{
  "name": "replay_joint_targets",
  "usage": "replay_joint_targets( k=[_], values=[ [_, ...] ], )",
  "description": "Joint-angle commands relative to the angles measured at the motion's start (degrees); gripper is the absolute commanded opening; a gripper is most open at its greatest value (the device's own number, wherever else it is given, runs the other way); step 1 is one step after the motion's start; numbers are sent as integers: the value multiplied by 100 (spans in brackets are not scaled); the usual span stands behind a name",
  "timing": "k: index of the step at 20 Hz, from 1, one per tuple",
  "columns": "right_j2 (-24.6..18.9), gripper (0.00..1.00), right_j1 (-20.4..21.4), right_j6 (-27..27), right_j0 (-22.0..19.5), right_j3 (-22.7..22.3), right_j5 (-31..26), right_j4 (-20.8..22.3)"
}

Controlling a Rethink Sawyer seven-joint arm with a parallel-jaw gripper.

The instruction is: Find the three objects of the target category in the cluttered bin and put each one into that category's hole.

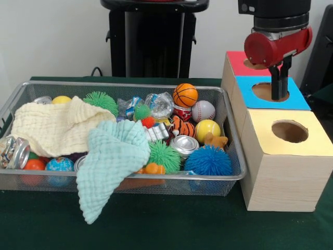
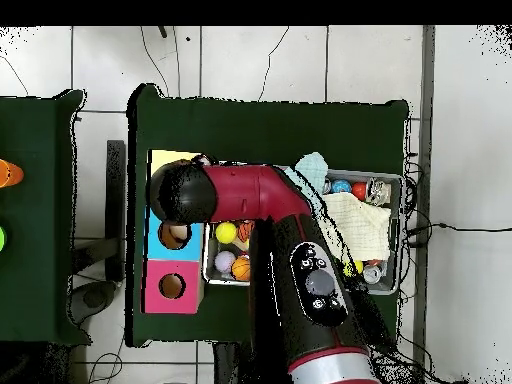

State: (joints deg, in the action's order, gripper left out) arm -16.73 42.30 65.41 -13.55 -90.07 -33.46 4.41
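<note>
A wire bin [image 1: 233, 136] holds a jumble: an orange basketball [image 1: 185, 95], a baseball [image 1: 203, 110], a yellow ball [image 1: 207, 129], green spiky balls [image 1: 164, 156], a blue spiky ball [image 1: 208, 161], crushed cans [image 1: 184, 145] and a striped tiger toy [image 1: 183, 126]. To its right stands a wooden box with a red-topped hole [image 1: 253, 64], a blue-topped hole [image 1: 265, 91] and a yellow-topped hole [image 1: 290, 131]. My gripper [image 1: 279, 88] hangs straight down over the yellow hole, its tip well above the box. Nothing shows in it. In the overhead view the arm's head [image 2: 182, 192] hides the gripper beside the blue hole [image 2: 176, 237].
A cream cloth [image 1: 54, 127] and a mint cloth [image 1: 112, 161] cover the bin's left and middle; the mint one hangs over the front rim. A globe ball [image 1: 59, 164] and an orange ball [image 1: 34, 165] lie at the front left. Green cloth [image 1: 171, 224] covers the table.
</note>
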Motion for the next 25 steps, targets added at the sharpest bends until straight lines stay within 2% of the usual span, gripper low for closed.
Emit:
replay_joint_targets(
  k=[1, 3, 9, 12, 16, 21, 25],
  values=[
    [155, 0, -142, 1041, -108, 197, -418, -127],
    [244, 0, -174, 1078, -165, 153, -324, -106],
    [197, 0, -182, 747, -386, -7, -313, 8],
    [75, 0, -64, 618, -521, -181, -256, -3],
    [-7, 0, 285, 473, -690, -430, -480, -69],
    [-178, 0, 454, 244, -846, -593, -436, 6],
    [-225, 0, 437, 267, -862, -554, -440, 24]
  ],
)
